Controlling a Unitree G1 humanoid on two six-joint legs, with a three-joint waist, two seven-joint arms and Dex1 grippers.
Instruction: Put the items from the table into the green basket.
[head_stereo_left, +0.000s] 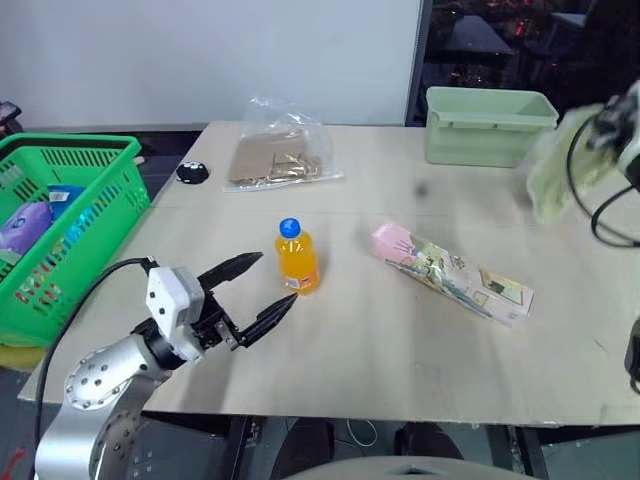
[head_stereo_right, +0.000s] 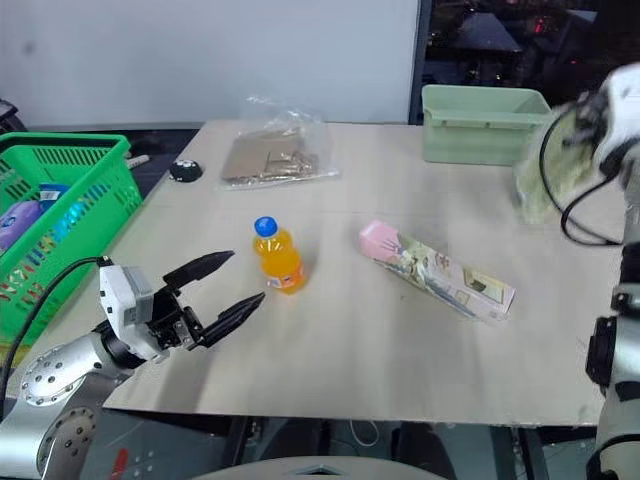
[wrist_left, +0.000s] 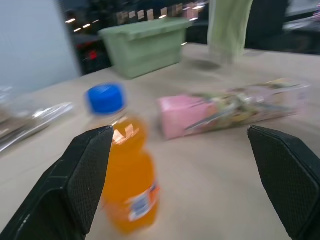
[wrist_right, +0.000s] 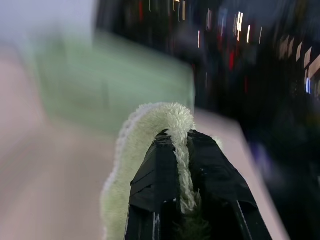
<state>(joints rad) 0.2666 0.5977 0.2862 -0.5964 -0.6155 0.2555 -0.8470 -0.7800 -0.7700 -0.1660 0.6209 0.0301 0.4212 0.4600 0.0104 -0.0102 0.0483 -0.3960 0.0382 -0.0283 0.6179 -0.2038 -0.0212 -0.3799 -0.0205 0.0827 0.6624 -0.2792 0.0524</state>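
So the left gripper is hanging over the near edge of the desk with its two black fingers spread wide and nothing between them, pointed at the little orange bottle with the blue cap, which stands upright just past the fingertips, not touching. In the left wrist view the bottle sits between the two fingers, closer to one of them. To the robot's right of the bottle lies the long pink carton, flat on the desk at an angle, well apart from both arms. The right gripper is clenched on a fluffy pale green cloth, pinched tight between the fingers, and from the head camera the cloth dangles in the air off to the far right, next to the pale green tub. The green basket sits off the desk's left side with a few colourful things already inside. Farther back there's a clear plastic bag with brownish stuff in it and a small black round thing beside it.
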